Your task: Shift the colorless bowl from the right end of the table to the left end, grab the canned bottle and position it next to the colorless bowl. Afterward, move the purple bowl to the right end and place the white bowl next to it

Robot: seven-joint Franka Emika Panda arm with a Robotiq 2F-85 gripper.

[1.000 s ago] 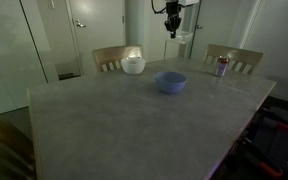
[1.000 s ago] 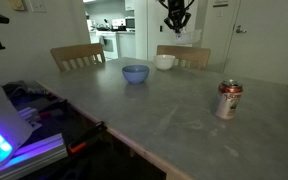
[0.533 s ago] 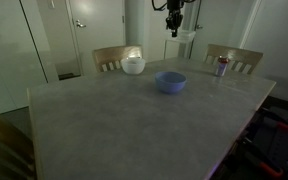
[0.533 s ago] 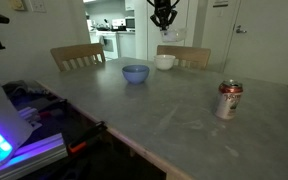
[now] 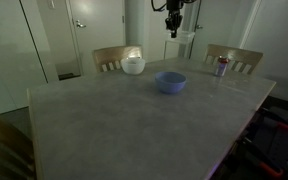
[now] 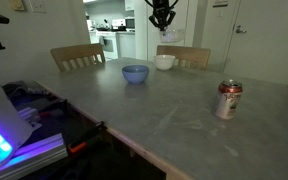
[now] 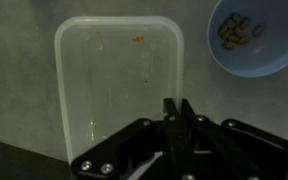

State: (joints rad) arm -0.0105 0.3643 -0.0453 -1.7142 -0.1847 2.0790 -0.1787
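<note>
My gripper (image 7: 174, 105) is shut on the thin side wall of the colorless bowl (image 7: 114, 80), a clear squarish container seen from above in the wrist view. In both exterior views the gripper (image 5: 172, 30) (image 6: 162, 20) hangs high above the far side of the grey table (image 5: 124, 130) (image 6: 174, 125). The container shows only faintly below it (image 5: 183, 38). The purple bowl (image 5: 170, 82) (image 6: 135, 74) (image 7: 252, 35) stands on the table and holds small tan pieces. The white bowl (image 5: 133, 65) (image 6: 165, 62) stands near the far edge. The canned bottle (image 5: 222, 66) (image 6: 229, 100) stands upright at one end.
Two wooden chairs (image 5: 109, 57) (image 5: 234, 57) stand behind the far edge of the table and also show in an exterior view (image 6: 77, 56). A stand with glowing purple equipment (image 6: 4, 140) sits beside the table's near corner. Doors and an open doorway lie behind.
The gripper rose a little with the container between one second and half a second ago. It is moving now. The bowls and the can have not moved.
</note>
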